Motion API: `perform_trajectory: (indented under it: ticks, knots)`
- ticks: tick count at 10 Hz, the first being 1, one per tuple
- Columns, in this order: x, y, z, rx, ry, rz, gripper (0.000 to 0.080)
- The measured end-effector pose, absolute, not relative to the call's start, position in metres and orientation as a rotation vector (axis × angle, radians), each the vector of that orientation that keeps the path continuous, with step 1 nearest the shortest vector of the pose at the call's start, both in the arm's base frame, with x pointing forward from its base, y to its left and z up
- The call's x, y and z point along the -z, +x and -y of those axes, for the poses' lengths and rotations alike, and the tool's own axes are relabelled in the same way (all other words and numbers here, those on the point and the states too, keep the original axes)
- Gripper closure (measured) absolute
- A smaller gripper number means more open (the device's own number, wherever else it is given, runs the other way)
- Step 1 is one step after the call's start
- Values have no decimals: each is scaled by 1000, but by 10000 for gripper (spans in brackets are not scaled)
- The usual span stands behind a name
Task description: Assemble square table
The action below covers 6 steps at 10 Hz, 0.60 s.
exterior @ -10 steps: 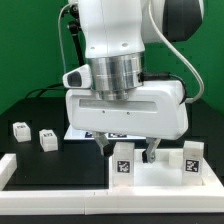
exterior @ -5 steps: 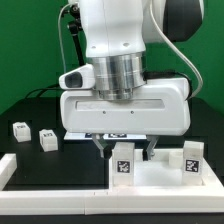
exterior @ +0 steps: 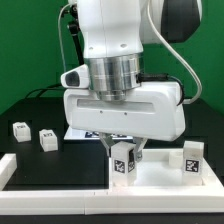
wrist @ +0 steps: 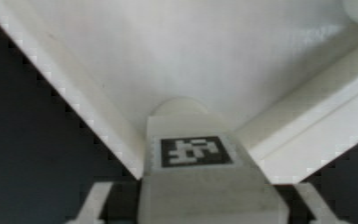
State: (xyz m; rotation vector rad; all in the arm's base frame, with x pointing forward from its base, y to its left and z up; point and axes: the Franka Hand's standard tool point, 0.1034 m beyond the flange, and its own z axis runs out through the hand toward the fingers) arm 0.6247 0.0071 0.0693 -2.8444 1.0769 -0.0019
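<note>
Pinching the upright tagged leg (exterior: 122, 165) snugly between both fingers, the pincer (exterior: 123, 156) hangs just above the square top (exterior: 160, 180)

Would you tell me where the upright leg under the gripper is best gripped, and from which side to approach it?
Take the leg across its two side faces, near the top, coming straight down. It stands upright on the square top with a tagged face toward the exterior camera, leaving both sides clear; the gripper straddles it that way.
</note>
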Motion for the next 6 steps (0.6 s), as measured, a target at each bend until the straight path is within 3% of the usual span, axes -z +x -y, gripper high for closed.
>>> perform_trajectory:
  ticks: [6]
  knots:
    - [-69, 625, -5, -75, -2349, -1849, 505]
